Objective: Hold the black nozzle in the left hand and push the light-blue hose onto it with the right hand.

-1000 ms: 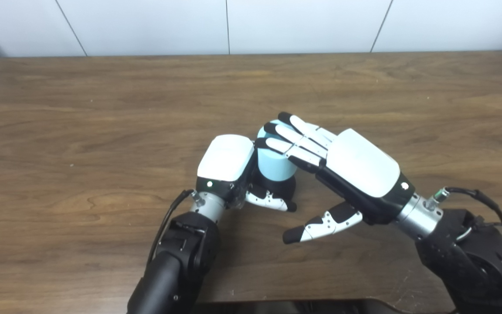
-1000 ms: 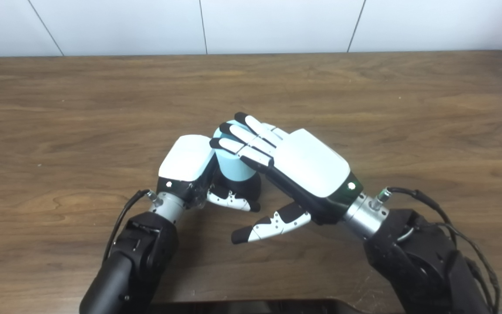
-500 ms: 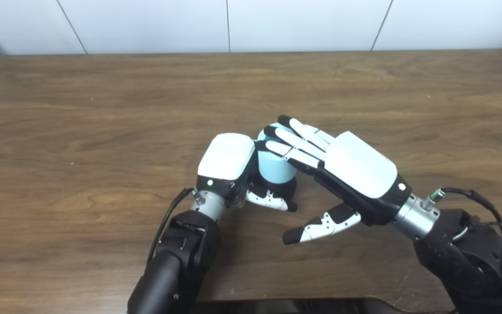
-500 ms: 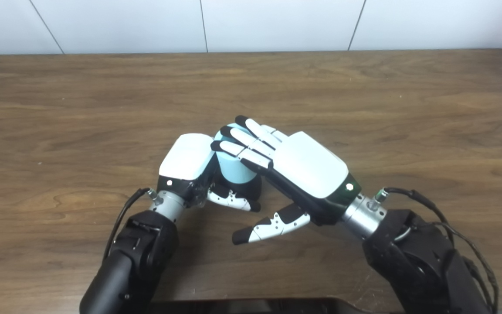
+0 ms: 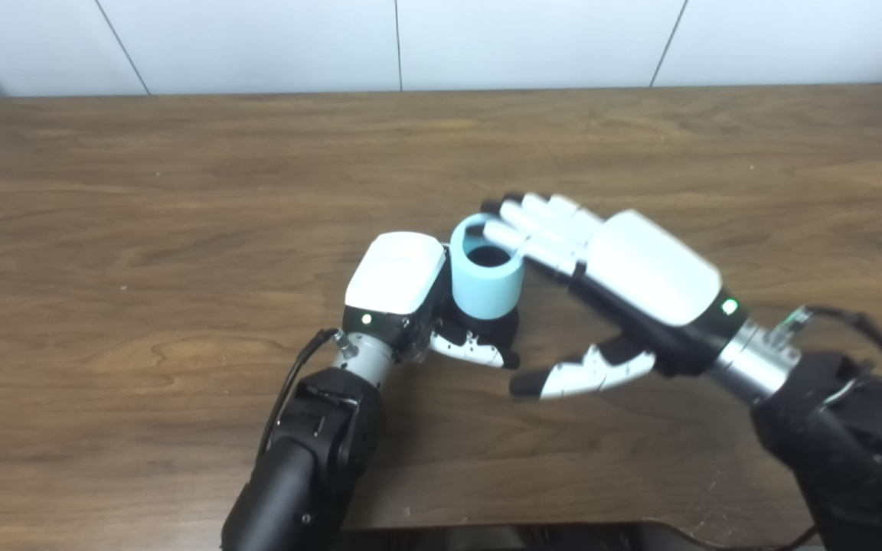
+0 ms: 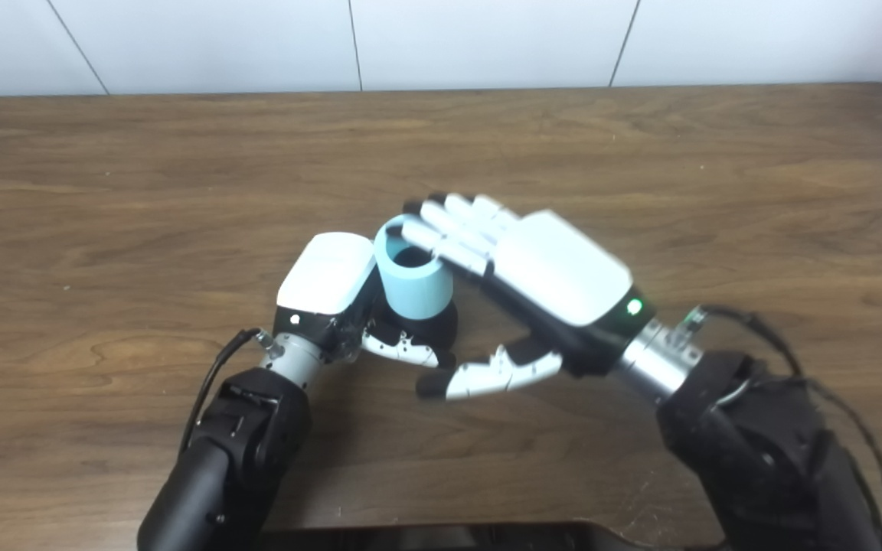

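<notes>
A short light-blue hose (image 5: pixel 486 277) stands upright on the black nozzle (image 5: pixel 496 330), its open top showing a dark hole. My left hand (image 5: pixel 399 295) is shut on the black nozzle, with its thumb across the front of the base. My right hand (image 5: pixel 615 275) is open and slightly blurred. Its fingers (image 5: pixel 533 229) are stretched flat over the hose's right rim, and its thumb hangs free below, well above the table. In the right eye view the hose (image 6: pixel 413 281) sits between both hands. Most of the nozzle is hidden by the hose and my left hand.
The brown wooden table (image 5: pixel 181 191) spreads wide around both hands. A white panelled wall (image 5: pixel 441 38) runs behind its far edge. A dark object's edge (image 5: pixel 525 536) shows at the bottom of the picture.
My right hand has slid to the right and back off the hose's top, so the hose's open hole now shows. My left hand and the hose have stayed in place.
</notes>
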{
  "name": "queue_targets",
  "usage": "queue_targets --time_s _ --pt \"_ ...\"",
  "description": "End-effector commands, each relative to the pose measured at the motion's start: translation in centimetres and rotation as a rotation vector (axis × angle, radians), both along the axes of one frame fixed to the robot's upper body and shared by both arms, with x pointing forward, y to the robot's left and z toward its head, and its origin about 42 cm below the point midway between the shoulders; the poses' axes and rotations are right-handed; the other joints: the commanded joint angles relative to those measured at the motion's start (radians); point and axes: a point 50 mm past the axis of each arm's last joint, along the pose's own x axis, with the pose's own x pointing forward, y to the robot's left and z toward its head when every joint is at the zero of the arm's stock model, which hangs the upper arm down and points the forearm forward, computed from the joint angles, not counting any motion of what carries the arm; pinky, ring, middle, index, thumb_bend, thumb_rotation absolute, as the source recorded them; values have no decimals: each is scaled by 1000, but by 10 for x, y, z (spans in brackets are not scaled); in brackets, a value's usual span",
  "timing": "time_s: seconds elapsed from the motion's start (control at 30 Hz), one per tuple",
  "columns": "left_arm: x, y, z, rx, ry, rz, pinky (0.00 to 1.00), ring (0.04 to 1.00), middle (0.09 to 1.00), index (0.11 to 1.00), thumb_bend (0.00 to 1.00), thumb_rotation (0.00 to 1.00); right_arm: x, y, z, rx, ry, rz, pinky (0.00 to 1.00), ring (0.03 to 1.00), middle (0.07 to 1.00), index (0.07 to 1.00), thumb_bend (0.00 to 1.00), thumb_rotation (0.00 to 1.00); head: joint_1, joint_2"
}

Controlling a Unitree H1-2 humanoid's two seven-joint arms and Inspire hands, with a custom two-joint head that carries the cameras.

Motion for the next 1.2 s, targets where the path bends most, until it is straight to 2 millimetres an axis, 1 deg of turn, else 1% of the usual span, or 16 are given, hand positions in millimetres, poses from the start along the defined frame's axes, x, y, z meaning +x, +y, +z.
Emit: queue_targets --time_s 0.0,0.07,0.13,0.2,0.3,0.37,0.43,0.53,0.6,0.63,0.67,0.73,0.87,0.93,1.03,1.17 --pt "0 2 -2 8 5 7 738 602 523 473 520 0 -3 2 25 72 -93 20 960 1000 992 942 555 994 0 0" --pt "0 2 -2 4 6 6 740 604 519 475 521 0 -2 2 33 123 -121 14 956 1000 990 933 539 999 0 0" --pt "0 2 -2 -3 3 5 724 599 517 476 521 0 0 2 37 152 -139 3 955 992 980 932 499 1000 -2 -5" --pt "0 2 -3 -15 -9 0 679 581 514 477 522 0 2 0 40 160 -149 -5 932 980 966 929 477 982 1 -4" --pt "0 2 -3 -25 -32 -8 569 530 473 486 525 0 5 -2 40 173 -151 -10 875 969 947 906 484 941 1 -4" --pt "0 2 -2 -12 -43 -18 559 535 488 484 524 0 7 -3 38 182 -146 -13 859 969 942 903 494 935 1 -4" --pt "1 3 -1 16 -73 -36 600 557 510 478 523 0 8 -4 36 183 -142 -16 857 968 937 902 496 944 0 -6" --pt "3 4 -1 51 -94 -58 730 614 504 486 524 0 9 -6 34 180 -134 -28 854 967 937 910 500 968 0 -7" --pt "4 5 1 79 -98 -68 798 664 603 494 523 55 10 -6 33 177 -131 -31 851 966 940 914 501 977 1 -8" --pt "4 5 2 87 -100 -70 820 694 645 577 699 145 10 -6 33 177 -131 -31 852 966 941 916 500 978 1 -8" --pt "6 5 4 99 -106 -73 834 712 672 629 807 201 11 -6 33 176 -130 -32 854 966 942 917 499 979 3 -9" --pt "8 7 7 122 -127 -80 879 779 747 708 892 314 12 -6 32 172 -127 -33 862 972 948 920 499 987 5 -10" --pt "13 10 12 149 -155 -89 952 869 839 794 930 396 13 -6 31 171 -117 -31 870 978 952 926 509 993 7 -11" --pt "14 12 14 156 -156 -88 986 903 870 825 940 406 13 -6 31 167 -115 -33 870 978 951 927 508 993 7 -11" --pt "16 14 17 160 -164 -81 999 940 902 856 963 422 13 -6 30 168 -116 -35 874 981 950 928 508 991 10 -13" --pt "18 19 19 167 -168 -72 1000 954 923 880 978 444 13 -6 29 170 -102 -41 881 985 951 929 522 999 9 -14"
